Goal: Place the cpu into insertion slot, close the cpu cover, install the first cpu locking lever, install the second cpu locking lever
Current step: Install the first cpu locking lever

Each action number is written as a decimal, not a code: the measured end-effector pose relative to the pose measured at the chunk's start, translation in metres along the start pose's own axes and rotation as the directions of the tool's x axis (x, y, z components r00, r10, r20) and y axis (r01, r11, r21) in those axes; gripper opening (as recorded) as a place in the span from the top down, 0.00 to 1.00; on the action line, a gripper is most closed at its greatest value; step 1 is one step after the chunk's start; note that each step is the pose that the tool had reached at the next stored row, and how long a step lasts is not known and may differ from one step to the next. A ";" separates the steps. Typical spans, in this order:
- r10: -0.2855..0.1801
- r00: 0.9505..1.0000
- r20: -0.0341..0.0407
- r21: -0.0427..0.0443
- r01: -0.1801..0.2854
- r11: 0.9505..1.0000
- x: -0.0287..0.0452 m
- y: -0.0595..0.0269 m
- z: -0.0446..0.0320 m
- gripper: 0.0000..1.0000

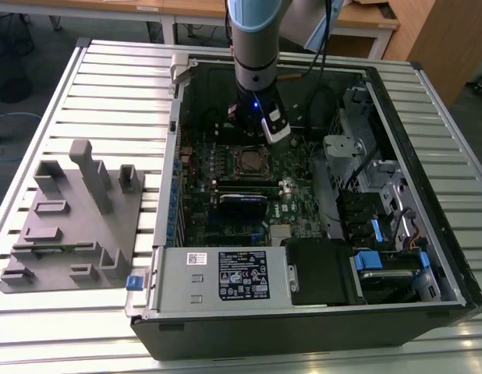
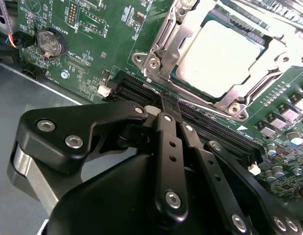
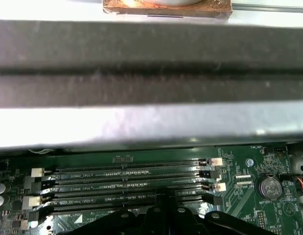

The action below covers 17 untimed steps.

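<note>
Silver-grey cpu (image 2: 222,51) lying under the lowered cpu cover (image 2: 164,41); your gripper (image 2: 167,106) is hovering just beside that cover, fingers pressing together

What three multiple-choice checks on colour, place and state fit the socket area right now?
1. What colour is the circuit board? A red; B green; C white.
2. Where is the cpu? A off the circuit board entirely; B in the insertion slot; C loose on the circuit board beside it.
3. How is the cpu cover? A down flat around the cpu; B standing upright; C taken off.
Key: 1 B, green shows all around the insertion slot. 2 B, its silver top sits inside the slot's rim. 3 A, its frame lies flat along the cpu's edges.
</note>
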<state>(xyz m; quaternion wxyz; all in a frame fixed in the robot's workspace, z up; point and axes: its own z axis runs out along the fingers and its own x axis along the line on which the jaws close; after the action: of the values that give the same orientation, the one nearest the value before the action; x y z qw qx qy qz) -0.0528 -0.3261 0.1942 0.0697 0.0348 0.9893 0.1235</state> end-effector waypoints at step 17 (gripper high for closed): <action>-0.003 1.000 0.004 0.012 0.003 1.000 0.0000 -0.0013 0.0000 0.90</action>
<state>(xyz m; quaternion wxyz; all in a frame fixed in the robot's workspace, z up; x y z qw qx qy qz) -0.0529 -0.3274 0.1939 0.0717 0.0342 0.9899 0.1173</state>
